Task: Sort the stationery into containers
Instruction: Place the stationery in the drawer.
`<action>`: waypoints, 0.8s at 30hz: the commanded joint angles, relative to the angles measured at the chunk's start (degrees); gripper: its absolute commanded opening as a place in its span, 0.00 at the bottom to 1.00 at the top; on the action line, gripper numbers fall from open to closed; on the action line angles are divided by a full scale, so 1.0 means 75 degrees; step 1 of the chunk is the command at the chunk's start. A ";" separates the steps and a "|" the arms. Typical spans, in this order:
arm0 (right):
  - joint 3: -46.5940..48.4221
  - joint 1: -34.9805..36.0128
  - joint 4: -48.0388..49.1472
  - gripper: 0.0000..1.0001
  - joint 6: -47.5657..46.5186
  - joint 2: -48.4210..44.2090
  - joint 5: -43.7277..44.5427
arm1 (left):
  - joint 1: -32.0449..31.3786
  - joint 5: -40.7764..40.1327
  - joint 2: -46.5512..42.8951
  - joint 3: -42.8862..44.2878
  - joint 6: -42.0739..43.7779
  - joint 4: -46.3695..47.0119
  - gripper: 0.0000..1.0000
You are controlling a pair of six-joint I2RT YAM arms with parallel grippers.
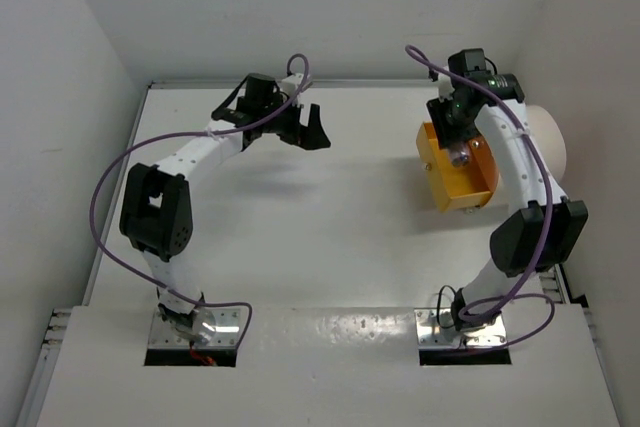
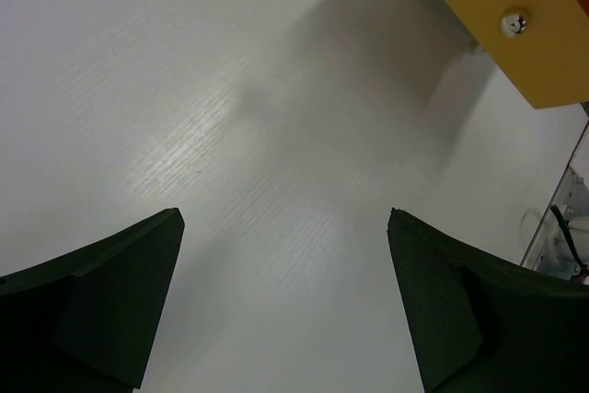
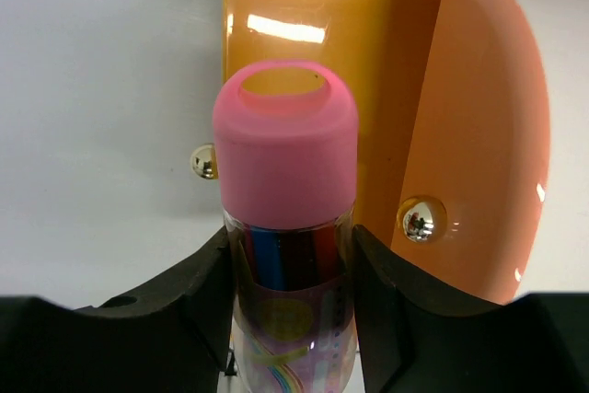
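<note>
1. The white counter (image 1: pixel 330 247) carries the whole setup.

2. The container (image 1: pixel 548 137) is an open yellow-orange box. It lies directly beneath and ahead of the right end effector (image 3: pixel 287 260). Its orange section (image 1: pixel 457 179), box-shaped and open, is on the side that faces the left end effector (image 1: pixel 306 128). In the right wrist view, this section and a rounded peach-orange face stand just beyond the fingertips.

3. Left end effector: the jaws are spread wide. Only bare counter shows between the fingers (image 2: pixel 110 292). A corner of the orange section lies ahead and to the right of it, well apart from it.

4. Right end effector: the jaws are partly apart and clamped on the pink-capped tube (image 3: pixel 287 149), with one finger against each side of the clear body. The tube extends forward past the fingertips, and its cap points at the orange section. Coloured pens (image 3: pixel 276 260) and a rainbow label show through the body.

5. Two shiny metal knobs (image 3: pixel 421 220) show near the tube. One sits on the peach face to the right of the cap. The other sits just left of the cap, at the edge of the orange section.
</note>
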 commanded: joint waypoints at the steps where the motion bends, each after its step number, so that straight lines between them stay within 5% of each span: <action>1: 0.0063 -0.0093 -0.0073 0.00 0.0217 0.0080 0.0002 | -0.0045 -0.0164 -0.0034 0.0222 0.0116 0.0170 1.00; 6: 0.0061 -0.0374 0.0079 0.02 0.0217 0.0467 -0.0033 | -0.0034 -0.0130 -0.0034 0.0234 0.0093 0.0170 1.00; 12: 0.0004 -0.0421 0.0372 0.17 0.0194 0.0748 0.0025 | -0.0010 0.0140 -0.0046 0.0082 0.0081 0.0240 1.00; 16: -0.0020 -0.0457 0.0408 0.31 0.0123 0.0842 0.0096 | 0.0083 0.0211 -0.0011 0.0035 -0.0059 0.0345 1.00; 19: 0.0038 -0.0457 0.0361 0.55 0.0076 0.0866 0.0026 | 0.0095 0.0223 0.0013 0.0034 -0.0095 0.0369 1.00; 24: 0.0191 -0.0457 0.0162 0.69 0.0041 0.0913 -0.0033 | 0.0130 0.0304 -0.0010 0.0023 -0.0118 0.0416 1.00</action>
